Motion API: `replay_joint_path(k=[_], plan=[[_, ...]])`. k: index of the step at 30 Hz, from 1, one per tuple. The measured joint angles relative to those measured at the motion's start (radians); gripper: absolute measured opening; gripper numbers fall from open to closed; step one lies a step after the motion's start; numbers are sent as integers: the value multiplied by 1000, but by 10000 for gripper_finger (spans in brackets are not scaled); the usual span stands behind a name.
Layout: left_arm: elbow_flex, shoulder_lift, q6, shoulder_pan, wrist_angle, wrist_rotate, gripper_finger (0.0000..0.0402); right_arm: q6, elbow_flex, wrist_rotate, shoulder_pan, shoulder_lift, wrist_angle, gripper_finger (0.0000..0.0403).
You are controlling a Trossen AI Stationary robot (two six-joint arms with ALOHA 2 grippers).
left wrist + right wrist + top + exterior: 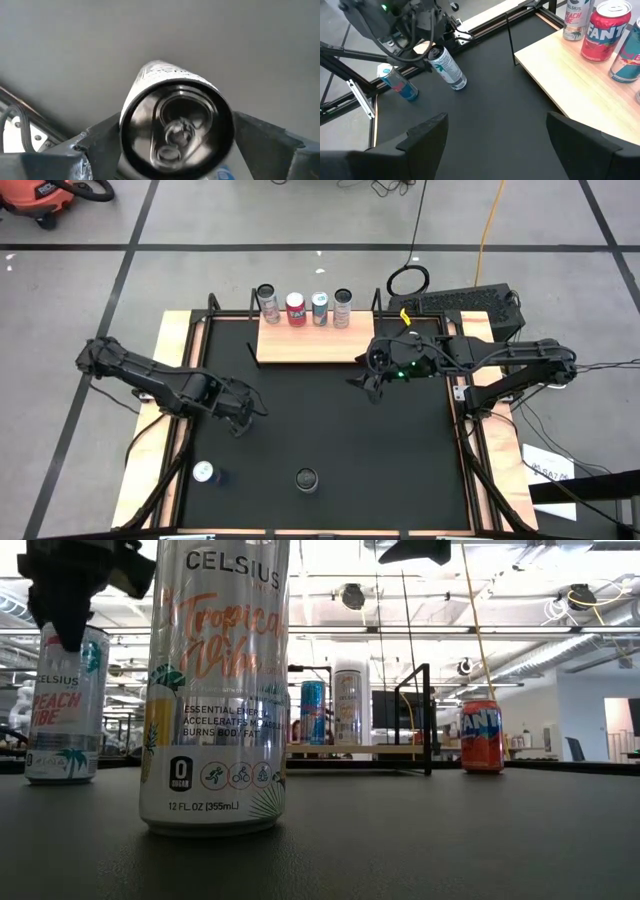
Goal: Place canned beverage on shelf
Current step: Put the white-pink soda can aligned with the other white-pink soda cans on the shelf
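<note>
Left pincer (pixel 243 412) is clamped on a can (pixel 176 127) over the left part of the black mat (pixel 330 425); its wrist camera shows the can's silver top and pull tab between the dark fingers (pixel 95 145), the label unreadable there. From the right wrist camera the same can (pixel 447 67) hangs tilted in that pincer (pixel 427 52), white with teal print, lettering too small to read. Right pincer (pixel 367 379) hovers with fingers spread and empty, just off the front right corner of the shelf (pixel 310 343).

Four cans stand along the shelf's back edge: a Celsius "Peach" can (pixel 577 19), a red Fanta (pixel 606 31), a teal one (pixel 628 60) cut off at the frame, and a fourth (pixel 342 308) barely seen. Near the worktop's front edge a Celsius "Tropical Vibe" can (pixel 215 685), "12 FL OZ (355mL)", stands beside a blue can (pixel 206 473).
</note>
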Motion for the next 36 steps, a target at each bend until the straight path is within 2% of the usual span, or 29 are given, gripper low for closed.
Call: replay_joint_path(k=[4,10,13,16,19,28,36], plan=[[-12,0,-1,2,-3,5,322,1,0,0,0,0,0,325],[-9,0,-1,27,-16,19,266,2,0,0,0,0,0,325],[18,1,0,57,-16,34,247,5,0,-1,0,0,0,325],[69,1,41,98,-16,50,244,5,0,-1,0,0,0,325],[147,1,131,142,-15,64,246,6,0,-1,0,0,0,325],[363,31,561,333,99,28,246,54,0,-1,0,0,1,325],[521,238,732,562,133,54,246,119,0,0,0,0,13,325]])
